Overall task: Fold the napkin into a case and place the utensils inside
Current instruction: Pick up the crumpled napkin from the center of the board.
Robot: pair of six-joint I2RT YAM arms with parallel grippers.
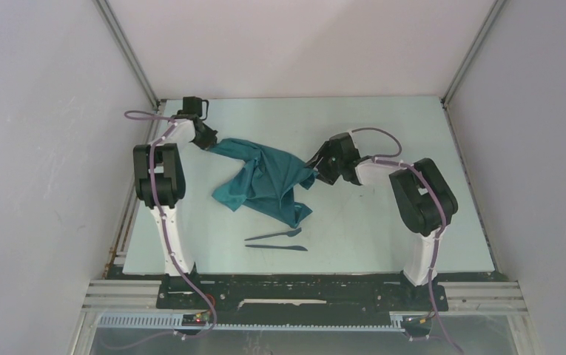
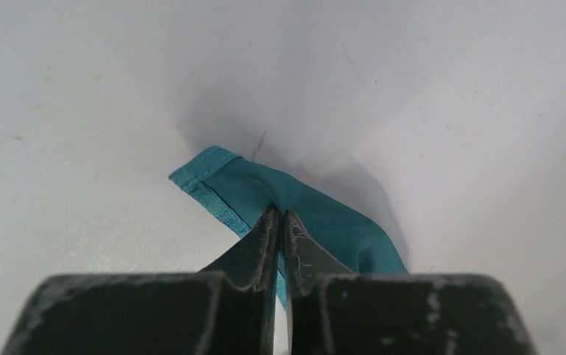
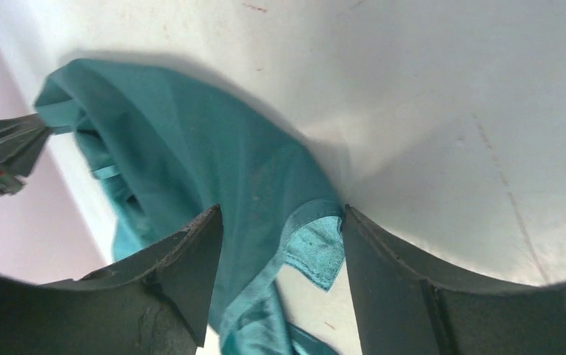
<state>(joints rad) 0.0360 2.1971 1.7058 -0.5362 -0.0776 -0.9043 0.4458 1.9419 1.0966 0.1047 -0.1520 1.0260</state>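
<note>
Napkin [image 1: 268, 181]: crumpled, lying between both grippers.
Left gripper [image 2: 280, 216]: clamped on napkin's far-left corner.
Right gripper [image 3: 281, 214]: jaws apart around napkin's right hemmed corner.
Utensils [image 1: 291, 233]: side by side, just nearside of napkin.

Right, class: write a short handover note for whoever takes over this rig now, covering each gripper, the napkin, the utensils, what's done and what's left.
Left gripper: shut on the far-left corner of the napkin.
Right gripper: open, straddling a corner on the napkin's right side, not yet closed.
Napkin: crumpled mid-table, not folded.
Utensils: side by side on the table, nearer the arm bases than the napkin, untouched.
Done: one corner gripped.
Left: grip the second corner, spread the napkin, fold it into a case, put the utensils in.
</note>
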